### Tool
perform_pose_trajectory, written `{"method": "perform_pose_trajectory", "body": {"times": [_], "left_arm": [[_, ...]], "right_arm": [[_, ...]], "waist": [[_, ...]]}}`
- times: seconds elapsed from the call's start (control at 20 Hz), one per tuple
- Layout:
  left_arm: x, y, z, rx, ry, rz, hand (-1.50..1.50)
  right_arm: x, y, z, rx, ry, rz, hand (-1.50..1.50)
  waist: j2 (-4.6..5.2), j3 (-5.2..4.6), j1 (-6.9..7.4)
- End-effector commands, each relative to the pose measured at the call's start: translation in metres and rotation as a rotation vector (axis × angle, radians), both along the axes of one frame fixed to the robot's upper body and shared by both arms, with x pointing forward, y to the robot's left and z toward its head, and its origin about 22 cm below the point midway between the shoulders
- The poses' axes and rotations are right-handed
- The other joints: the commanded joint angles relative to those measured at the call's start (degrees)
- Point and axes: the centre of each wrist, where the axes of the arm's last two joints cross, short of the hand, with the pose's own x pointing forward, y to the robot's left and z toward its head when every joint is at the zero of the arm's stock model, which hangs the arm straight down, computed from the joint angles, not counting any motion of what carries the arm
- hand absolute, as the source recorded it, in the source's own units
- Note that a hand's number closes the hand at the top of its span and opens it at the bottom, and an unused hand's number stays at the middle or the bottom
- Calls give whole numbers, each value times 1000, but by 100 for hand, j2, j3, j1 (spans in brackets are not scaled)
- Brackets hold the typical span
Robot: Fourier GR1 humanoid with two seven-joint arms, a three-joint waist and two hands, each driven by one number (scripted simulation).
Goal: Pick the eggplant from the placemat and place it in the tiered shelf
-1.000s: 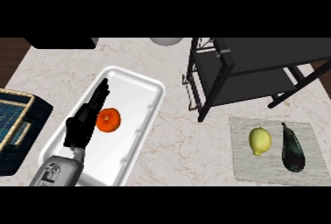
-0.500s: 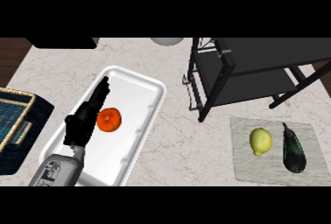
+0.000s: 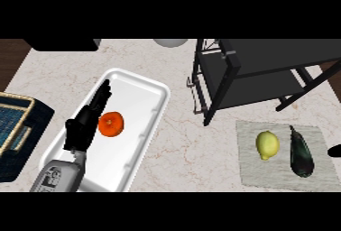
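Note:
A dark purple eggplant (image 3: 301, 153) lies lengthwise on the grey placemat (image 3: 256, 177) at the right, beside a yellow lemon (image 3: 266, 144). The black tiered shelf (image 3: 266, 67) stands just behind the placemat, and nothing shows on the tiers I can see. A small black part of my right hand (image 3: 335, 150) shows at the right edge, close to the eggplant and apart from it. My left hand (image 3: 85, 126) rests open over the white tray (image 3: 160, 90) at the left, fingers straight, pointing away from me.
An orange round fruit (image 3: 110, 124) lies in the tray beside my left hand. A dark blue basket (image 3: 13, 131) stands at the left edge. A pale bowl (image 3: 171, 43) and a dark object (image 3: 63, 44) stand at the back.
A black part of my right hand has come into view at the right edge near the eggplant. The left hand and the objects have not moved.

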Motion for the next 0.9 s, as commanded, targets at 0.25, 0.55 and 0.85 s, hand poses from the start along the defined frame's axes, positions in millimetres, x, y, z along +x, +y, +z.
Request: {"method": "perform_pose_trajectory", "body": {"times": [0.25,0.55,0.85], "left_arm": [[-2,-15,3,8,-17,12,0],[7,13,-1,-8,6,13,0],[2,-2,5,-2,6,4,0]], "right_arm": [[12,12,1,-41,6,-27,-150],[12,20,-23,-40,14,-29,-150],[10,28,-24,-51,47,-37,-150]], "waist": [[2,4,5],[6,4,4],[1,4,-3]]}}
